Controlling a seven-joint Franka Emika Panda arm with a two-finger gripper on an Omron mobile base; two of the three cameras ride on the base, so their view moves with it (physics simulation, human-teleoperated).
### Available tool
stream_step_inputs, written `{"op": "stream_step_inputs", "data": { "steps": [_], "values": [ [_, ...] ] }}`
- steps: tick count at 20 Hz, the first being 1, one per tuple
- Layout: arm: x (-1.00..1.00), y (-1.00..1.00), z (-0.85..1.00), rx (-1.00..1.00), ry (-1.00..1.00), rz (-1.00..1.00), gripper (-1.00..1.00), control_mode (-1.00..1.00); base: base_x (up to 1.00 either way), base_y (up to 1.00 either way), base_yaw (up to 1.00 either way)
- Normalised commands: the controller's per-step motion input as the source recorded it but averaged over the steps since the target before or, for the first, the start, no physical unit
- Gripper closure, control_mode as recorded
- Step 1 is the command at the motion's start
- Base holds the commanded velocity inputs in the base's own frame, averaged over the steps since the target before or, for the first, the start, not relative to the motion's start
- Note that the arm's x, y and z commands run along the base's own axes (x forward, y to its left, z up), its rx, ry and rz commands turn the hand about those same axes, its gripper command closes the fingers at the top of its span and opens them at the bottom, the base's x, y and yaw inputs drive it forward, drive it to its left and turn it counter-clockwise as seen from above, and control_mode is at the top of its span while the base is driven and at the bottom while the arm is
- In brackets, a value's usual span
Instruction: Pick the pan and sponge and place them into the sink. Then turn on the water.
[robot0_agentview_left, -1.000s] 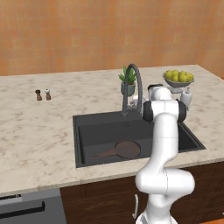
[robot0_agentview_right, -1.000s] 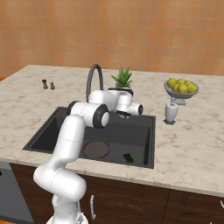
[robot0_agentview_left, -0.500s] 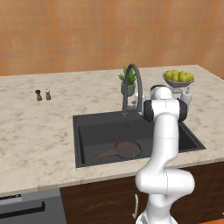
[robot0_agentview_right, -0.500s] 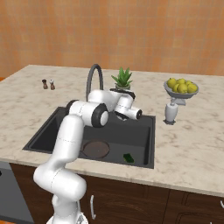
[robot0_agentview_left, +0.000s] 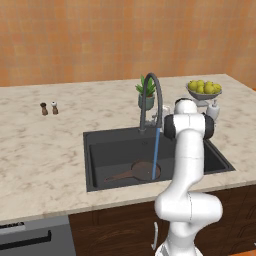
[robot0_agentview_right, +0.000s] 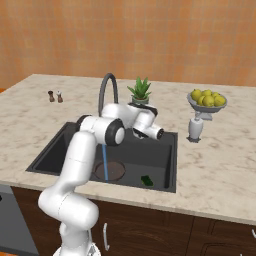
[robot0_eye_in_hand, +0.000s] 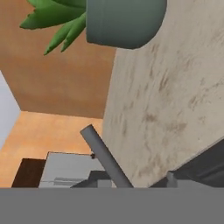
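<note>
The black sink (robot0_agentview_left: 97, 150) (robot0_agentview_right: 167, 165) is set into the marble counter. The dark brown pan (robot0_agentview_left: 142, 171) (robot0_agentview_right: 114, 170) lies on its floor, handle pointing left. A thin blue stream of water (robot0_agentview_left: 155, 152) (robot0_agentview_right: 104, 161) falls from the arched faucet (robot0_agentview_left: 154, 95) (robot0_agentview_right: 107, 90) onto the pan. The green sponge (robot0_agentview_right: 147, 180) rests in the sink's near right corner. My gripper (robot0_agentview_right: 160, 134) hangs over the back right of the basin, beside the faucet's base, and is open. In the hand view a grey rod (robot0_eye_in_hand: 105, 158) slants just ahead of the hand.
A potted plant (robot0_agentview_left: 146, 95) (robot0_agentview_right: 140, 92) (robot0_eye_in_hand: 124, 22) stands behind the faucet. A bowl of lemons (robot0_agentview_left: 204, 89) (robot0_agentview_right: 207, 100) and a white bottle (robot0_agentview_right: 194, 130) stand to the right. Two small shakers (robot0_agentview_left: 49, 108) (robot0_agentview_right: 54, 96) sit far left.
Water now runs from the faucet, where none flowed before. The gripper is open, and the hand has shifted slightly forward and down over the sink's back edge.
</note>
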Motion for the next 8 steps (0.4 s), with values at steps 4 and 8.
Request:
{"op": "stream_step_inputs", "data": {
  "steps": [4, 8],
  "values": [
    [0.0, 0.0, -0.22, 0.09, 0.04, 0.0, 1.0, -1.0, 0.0, 0.0, 0.0],
    [0.0, 0.0, 0.0, 0.0, 0.0, 0.0, 1.0, -1.0, 0.0, 0.0, 0.0]
  ]
}}
